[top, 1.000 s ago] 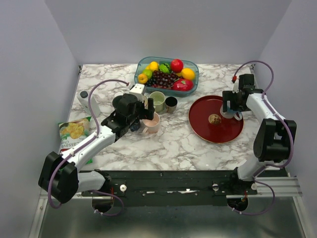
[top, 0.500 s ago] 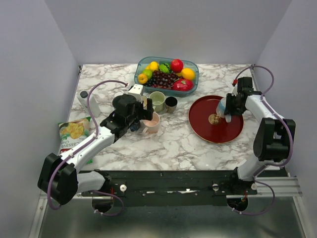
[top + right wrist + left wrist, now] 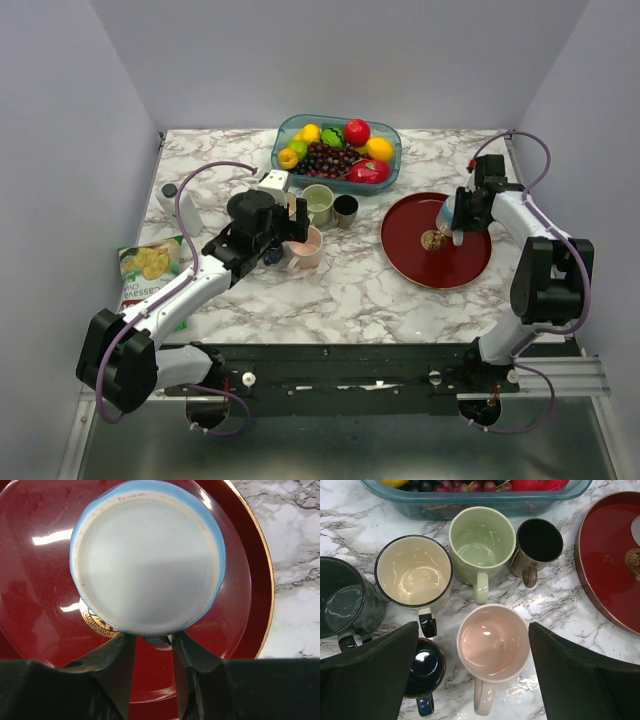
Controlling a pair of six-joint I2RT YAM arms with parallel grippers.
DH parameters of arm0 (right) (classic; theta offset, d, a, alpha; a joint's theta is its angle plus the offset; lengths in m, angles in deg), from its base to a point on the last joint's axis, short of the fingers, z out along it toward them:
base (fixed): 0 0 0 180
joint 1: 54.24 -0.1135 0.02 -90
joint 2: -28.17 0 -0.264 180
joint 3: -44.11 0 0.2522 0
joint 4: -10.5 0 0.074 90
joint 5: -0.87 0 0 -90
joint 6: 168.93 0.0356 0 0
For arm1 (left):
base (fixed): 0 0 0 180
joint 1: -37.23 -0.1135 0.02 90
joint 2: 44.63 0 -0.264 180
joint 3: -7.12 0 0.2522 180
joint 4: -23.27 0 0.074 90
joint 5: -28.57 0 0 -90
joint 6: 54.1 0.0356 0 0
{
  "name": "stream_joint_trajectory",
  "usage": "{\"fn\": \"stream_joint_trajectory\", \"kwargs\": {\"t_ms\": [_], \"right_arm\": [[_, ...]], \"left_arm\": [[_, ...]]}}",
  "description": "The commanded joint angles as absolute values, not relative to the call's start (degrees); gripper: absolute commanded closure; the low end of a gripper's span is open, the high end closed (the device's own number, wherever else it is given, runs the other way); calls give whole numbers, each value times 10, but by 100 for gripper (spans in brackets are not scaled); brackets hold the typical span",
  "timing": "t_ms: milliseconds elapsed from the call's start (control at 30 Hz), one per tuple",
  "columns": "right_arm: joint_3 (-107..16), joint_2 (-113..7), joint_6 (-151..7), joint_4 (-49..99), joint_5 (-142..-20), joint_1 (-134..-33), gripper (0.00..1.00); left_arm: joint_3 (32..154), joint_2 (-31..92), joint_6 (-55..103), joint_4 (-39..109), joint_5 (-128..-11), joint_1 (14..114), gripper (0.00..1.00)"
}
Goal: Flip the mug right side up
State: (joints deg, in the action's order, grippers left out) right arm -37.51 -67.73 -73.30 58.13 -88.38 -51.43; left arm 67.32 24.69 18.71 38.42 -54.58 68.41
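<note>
A light blue mug (image 3: 147, 565) stands bottom-up on the red plate (image 3: 30, 555), its pale unglazed base facing the right wrist camera. My right gripper (image 3: 154, 642) is closing on the mug's handle, one finger on each side. In the top view the mug (image 3: 448, 214) sits at the tip of the right gripper (image 3: 457, 220), on the right half of the red plate (image 3: 420, 265). My left gripper (image 3: 472, 626) is open, hovering over an upright pink mug (image 3: 492, 642) with nothing between its fingers.
Several upright mugs cluster under the left arm: cream (image 3: 413, 570), green (image 3: 481, 537), dark brown (image 3: 539, 541), grey-green (image 3: 337, 597) and dark blue (image 3: 424, 667). A teal fruit tray (image 3: 336, 145) stands at the back. A snack bag (image 3: 148, 265) lies at the left edge.
My right gripper began to close on the blue mug's handle and shifted it a little left on the red plate. The left arm stayed where it was.
</note>
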Motion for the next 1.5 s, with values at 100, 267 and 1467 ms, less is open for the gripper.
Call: {"fn": "stream_joint_trajectory", "kwargs": {"t_ms": [100, 267, 1467], "right_arm": [[-377, -697, -722, 569, -943, -532, 81], [-383, -700, -715, 575, -961, -535, 99], [-404, -458, -224, 46, -423, -587, 99]], "left_arm": [[672, 245, 184, 376, -552, 680, 1], [671, 246, 182, 376, -554, 679, 1], [966, 402, -12, 204, -951, 676, 1]]}}
